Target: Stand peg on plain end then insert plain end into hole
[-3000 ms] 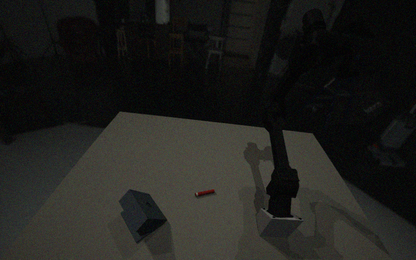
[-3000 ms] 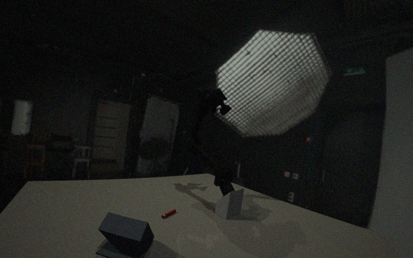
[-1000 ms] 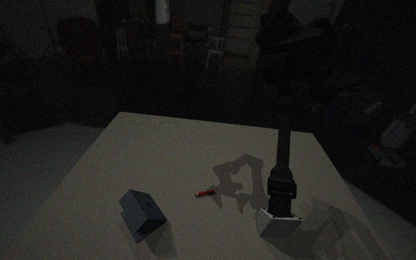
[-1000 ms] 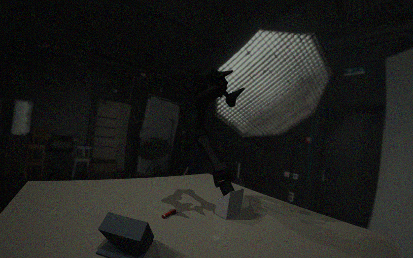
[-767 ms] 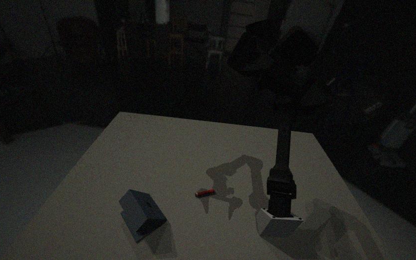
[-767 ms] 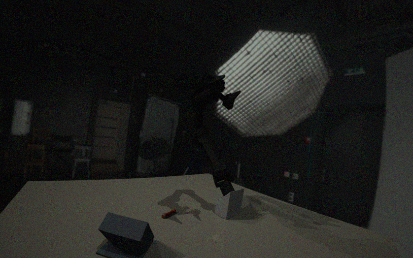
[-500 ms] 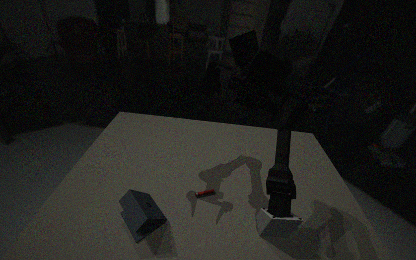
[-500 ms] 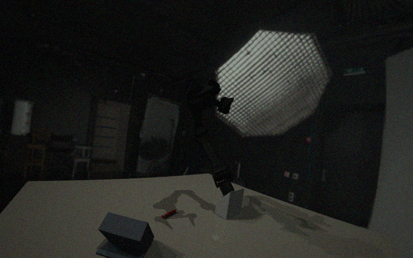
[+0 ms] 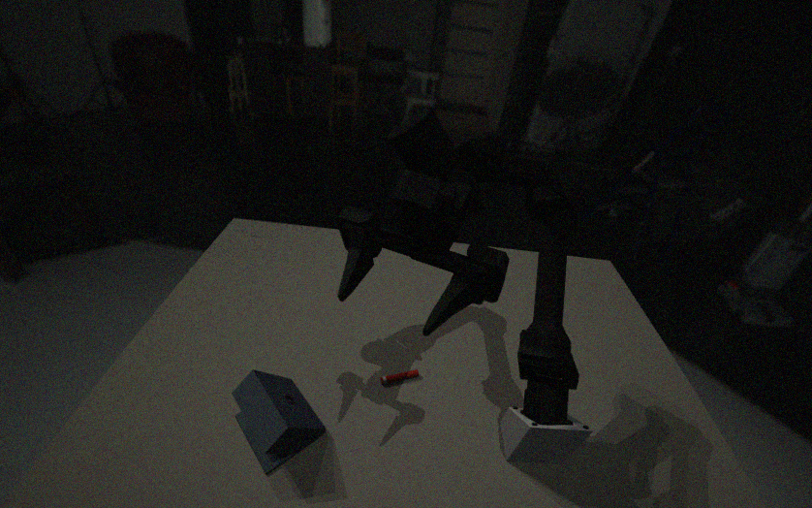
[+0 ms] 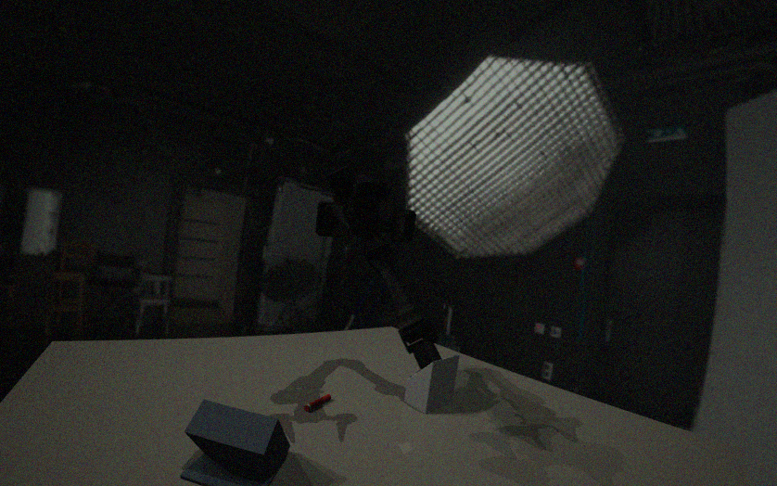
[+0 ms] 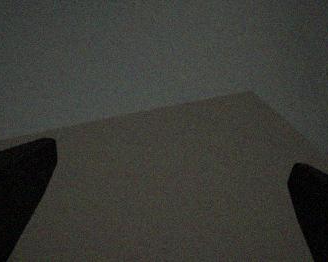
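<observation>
From my top view, the block point(image 9: 276, 403) point(image 10: 232, 431) sits at seven o'clock; I'd leave it alone. The peg point(image 9: 399, 377) point(image 10: 318, 402) lies at six o'clock, banded end toward nine. My gripper point(image 9: 384, 316), wide open and holding nothing, should descend squarely across it.

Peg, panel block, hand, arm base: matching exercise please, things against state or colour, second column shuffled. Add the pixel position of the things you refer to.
1. peg point(image 9: 401, 377) point(image 10: 319, 402)
2. panel block point(image 9: 274, 398) point(image 10: 234, 429)
3. hand point(image 9: 384, 316) point(image 11: 175, 162)
4. arm base point(image 9: 540, 444) point(image 10: 441, 387)

A. open, nothing between its fingers
B. pale, with the arm rising from it
C. red, lying on the table
D. blue-grey, with a hole in its sloped face

Pairs: 1-C, 2-D, 3-A, 4-B
</observation>
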